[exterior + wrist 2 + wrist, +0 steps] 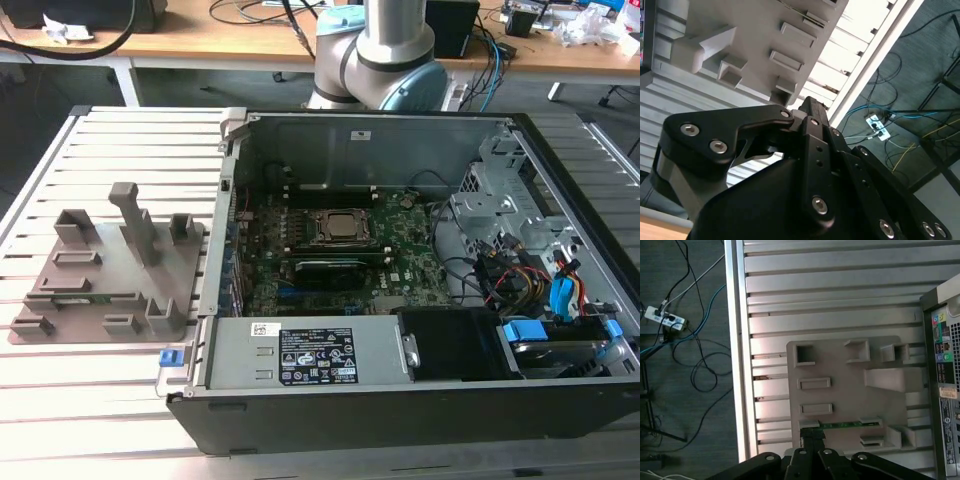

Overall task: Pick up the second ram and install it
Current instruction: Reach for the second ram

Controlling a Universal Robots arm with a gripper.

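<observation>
Approach to the pick: we see the pincer [810,432], closed and empty, above the grey holder [840,360] on the slatted surface [830,290], near one end of the green memory stick [847,424] resting there. A grasp, we judge, calls for jaws parted astride it.

A grey plastic holder [110,285] with upright blocks lies on the slatted metal table [130,150], to the exterior view's left of an open computer case [400,420]. Inside it are the motherboard [265,290], the processor socket [340,228] and, nearest, the power supply [300,352]. A power strip [662,317] lies on the floor.
</observation>
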